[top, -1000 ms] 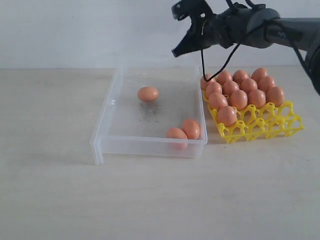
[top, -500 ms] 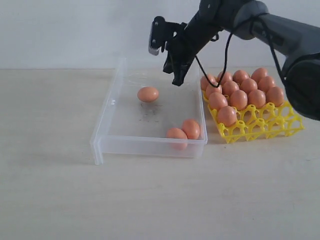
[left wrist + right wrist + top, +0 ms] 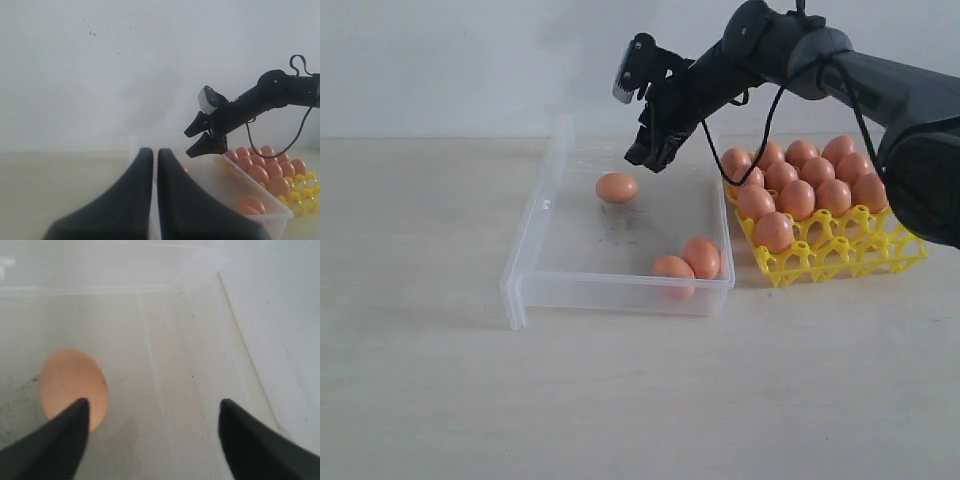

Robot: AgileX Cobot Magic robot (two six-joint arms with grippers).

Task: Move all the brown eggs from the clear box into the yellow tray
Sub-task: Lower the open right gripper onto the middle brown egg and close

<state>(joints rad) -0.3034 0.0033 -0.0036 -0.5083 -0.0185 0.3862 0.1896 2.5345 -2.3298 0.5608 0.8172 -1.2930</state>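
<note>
The clear box (image 3: 610,291) holds three brown eggs: one alone near its middle (image 3: 617,187) and two touching in the front right corner (image 3: 687,263). The yellow tray (image 3: 844,257) beside it carries several brown eggs (image 3: 798,198), with its front cups bare. My right gripper (image 3: 650,158) hangs open over the back of the box, just right of the lone egg and apart from it. In the right wrist view that egg (image 3: 70,382) lies by one fingertip of the open right gripper (image 3: 153,402), with bare box floor between the tips. My left gripper (image 3: 154,151) is shut and holds nothing.
The box and tray stand on a pale wooden table (image 3: 640,400) in front of a white wall. The right arm (image 3: 840,70) reaches in from the right above the tray. The box's left wall (image 3: 535,215) stands higher than its floor.
The right gripper has swung left from above the tray to over the box, dropped lower toward the lone egg and opened its jaws. The eggs have not moved.
</note>
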